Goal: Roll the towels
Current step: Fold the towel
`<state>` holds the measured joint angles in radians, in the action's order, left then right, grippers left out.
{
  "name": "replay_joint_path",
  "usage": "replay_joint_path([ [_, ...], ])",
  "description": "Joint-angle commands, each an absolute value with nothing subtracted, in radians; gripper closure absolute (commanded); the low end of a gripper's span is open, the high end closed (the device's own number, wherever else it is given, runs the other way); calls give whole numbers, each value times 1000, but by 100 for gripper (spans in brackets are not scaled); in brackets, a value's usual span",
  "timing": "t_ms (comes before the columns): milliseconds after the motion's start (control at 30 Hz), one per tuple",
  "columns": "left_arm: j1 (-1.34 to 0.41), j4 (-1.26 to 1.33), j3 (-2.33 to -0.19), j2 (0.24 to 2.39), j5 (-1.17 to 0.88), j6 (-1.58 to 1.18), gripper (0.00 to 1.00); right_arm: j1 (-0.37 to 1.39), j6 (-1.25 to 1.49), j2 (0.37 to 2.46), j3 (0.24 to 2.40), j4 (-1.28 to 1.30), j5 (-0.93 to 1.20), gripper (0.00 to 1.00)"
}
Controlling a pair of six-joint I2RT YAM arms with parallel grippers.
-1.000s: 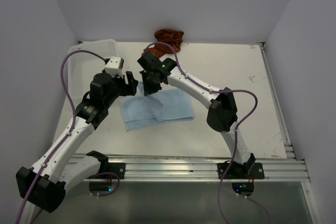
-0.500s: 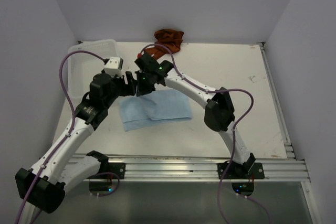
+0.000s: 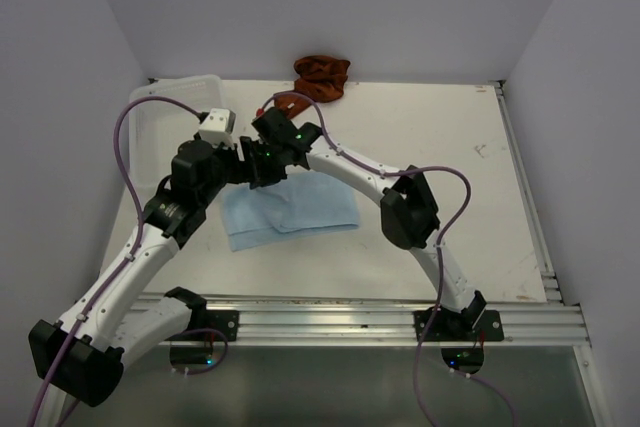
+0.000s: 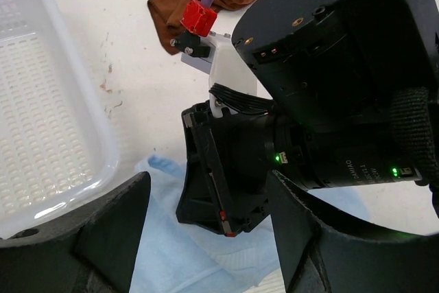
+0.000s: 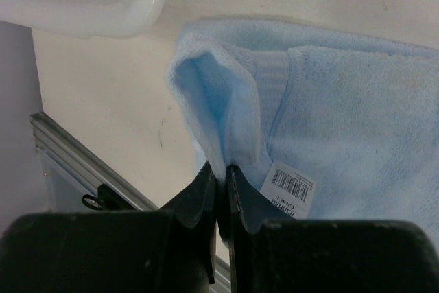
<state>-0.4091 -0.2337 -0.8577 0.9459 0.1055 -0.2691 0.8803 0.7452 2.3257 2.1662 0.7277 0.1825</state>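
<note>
Overhead and wrist views of a white bench (image 3: 450,137), scuffed and faintly stained, enclosed by plain pale lilac-grey walls (image 3: 330,7) on three sides. An aluminium rail (image 3: 330,317) along the near edge carries both arm bases. The light blue towel (image 3: 300,209) lies spread flat on the bench, left of centre. Its left edge is raised in a fold, clenched between the closed fingers of the right hand (image 5: 221,169). A white barcode label (image 5: 288,183) shows just beside that grip. The left hand (image 4: 206,183) is released, fingers spread wide and holding nothing. In its wrist view, the black body of the right hand sits between them. The rust-brown towel (image 3: 322,72) lies crumpled at the far edge against the back wall. A white mesh basket (image 3: 165,107) occupies the far-left corner, near the blue towel.
</note>
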Motion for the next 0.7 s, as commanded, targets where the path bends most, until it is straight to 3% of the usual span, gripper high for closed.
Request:
replay_joint_path([
  [0, -416, -233, -870, 928, 114, -268, 27, 899, 781, 2330, 2160, 652, 248, 100],
  [133, -417, -232, -870, 930, 110, -268, 27, 911, 810, 2353, 2137, 608, 287, 96],
  [233, -417, -233, -870, 930, 110, -268, 27, 919, 837, 2359, 2102, 539, 355, 74],
  [300, -419, -233, -870, 930, 114, -268, 27, 919, 864, 2347, 2073, 485, 368, 66],
  [433, -419, -226, -870, 920, 78, -264, 27, 911, 870, 2304, 2003, 436, 364, 60],
  [667, -420, -225, -868, 916, 78, -259, 27, 904, 890, 2263, 1945, 377, 383, 59],
])
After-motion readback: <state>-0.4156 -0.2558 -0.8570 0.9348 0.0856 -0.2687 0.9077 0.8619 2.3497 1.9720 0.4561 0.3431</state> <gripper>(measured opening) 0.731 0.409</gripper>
